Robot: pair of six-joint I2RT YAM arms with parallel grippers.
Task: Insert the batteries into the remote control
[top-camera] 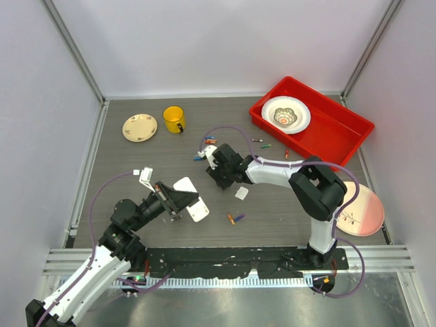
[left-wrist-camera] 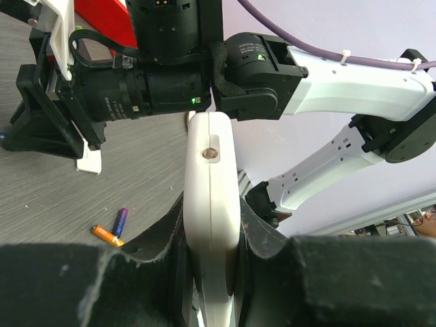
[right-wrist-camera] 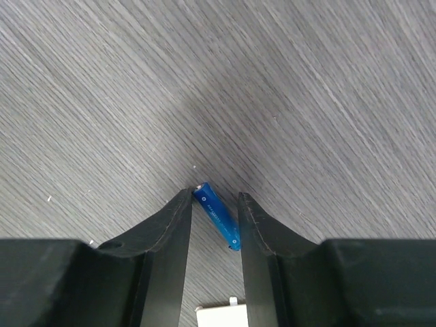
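My left gripper (left-wrist-camera: 212,228) is shut on the white remote control (left-wrist-camera: 211,177), which it holds edge-on above the table; from above the same gripper (top-camera: 178,203) shows with the remote control (top-camera: 198,210) sticking out of it. My right gripper (right-wrist-camera: 214,204) is down on the table with a blue battery (right-wrist-camera: 216,215) lying slantwise between its fingers, one end against each finger. The right gripper (top-camera: 216,165) sits just below a cluster of batteries (top-camera: 206,142). An orange battery (left-wrist-camera: 107,235) and a purple battery (left-wrist-camera: 120,219) lie together on the table.
A small white square piece (top-camera: 241,193) lies by the right arm. A yellow mug (top-camera: 174,119) and small plate (top-camera: 139,127) stand at the back left. A red tray (top-camera: 334,129) holding a bowl (top-camera: 285,114) is back right, a pink plate (top-camera: 361,208) at right.
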